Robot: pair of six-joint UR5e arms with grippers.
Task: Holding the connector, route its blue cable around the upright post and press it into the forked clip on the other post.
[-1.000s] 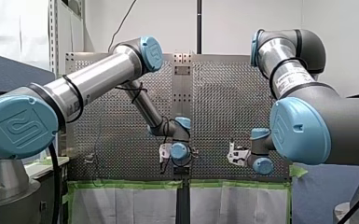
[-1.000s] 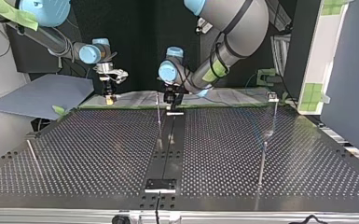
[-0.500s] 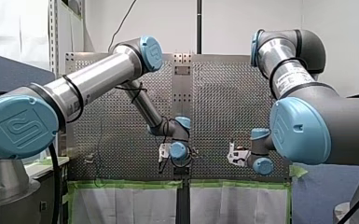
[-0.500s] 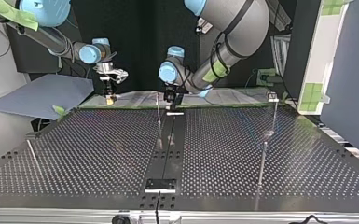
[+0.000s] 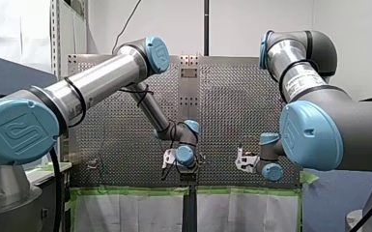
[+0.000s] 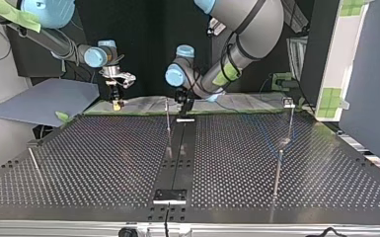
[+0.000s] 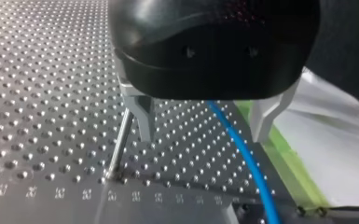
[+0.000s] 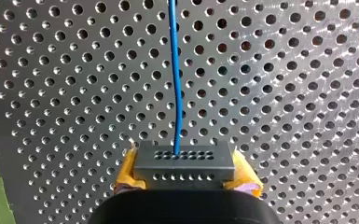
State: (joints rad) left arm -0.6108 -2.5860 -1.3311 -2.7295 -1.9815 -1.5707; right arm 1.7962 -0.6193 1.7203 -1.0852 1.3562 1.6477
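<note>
TWO ARMS, ONE CABLE: The robot's right gripper (image 8: 185,174) has its yellow-padded fingers (image 8: 129,171) clamped on the grey connector (image 8: 184,162), well to one side of the upright post (image 6: 168,123) that stands near the arms' edge of the perforated surface (image 6: 103,158). The blue cable (image 8: 177,93) runs from the connector's face, out ahead of the gripper, over the holes. Just beside the post, the left gripper (image 7: 203,126) hangs low with its metal fingers (image 7: 142,116) spread apart, gripping nothing. The cable passes between them and the post stands just outside one finger.
</note>
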